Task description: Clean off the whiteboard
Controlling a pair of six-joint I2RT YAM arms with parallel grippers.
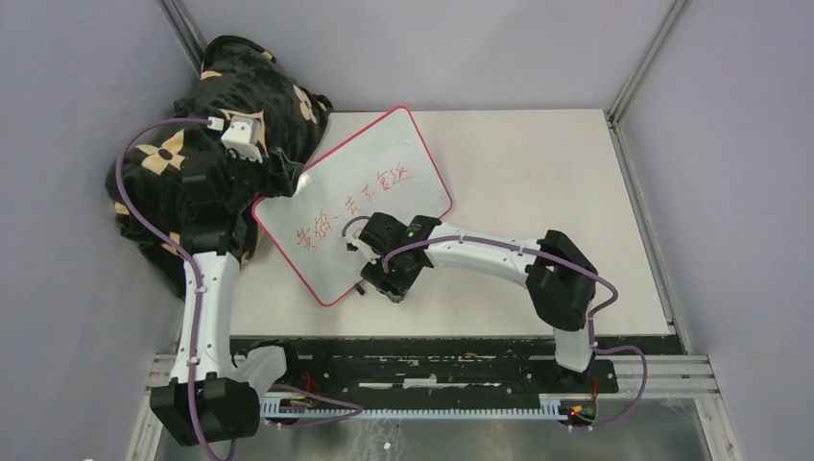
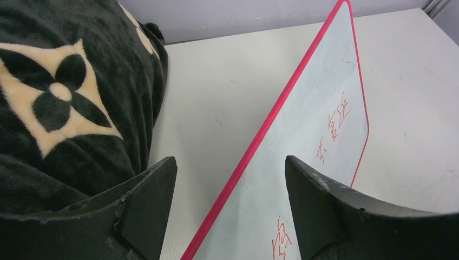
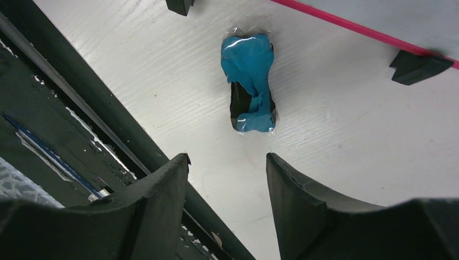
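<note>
The whiteboard (image 1: 374, 182) lies askew on the table, red-rimmed, with red handwriting (image 1: 357, 204) across it. My left gripper (image 1: 278, 171) is at its left corner. In the left wrist view it is open (image 2: 231, 168), and the board's red rim (image 2: 260, 135) runs between the fingers without touching them. My right gripper (image 1: 384, 283) hovers off the board's near edge. It is open (image 3: 227, 160) with nothing between its fingers. Ahead of it a blue-and-black eraser (image 3: 249, 81) in clear wrap lies on the table, beside the board's rim (image 3: 352, 27) and a black foot (image 3: 419, 65).
A black blanket with beige flower shapes (image 1: 192, 144) is heaped at the table's far left, against the board's corner and under the left arm (image 2: 59, 103). A dark metal rail (image 1: 432, 346) runs along the near table edge, close by the right gripper (image 3: 81, 124).
</note>
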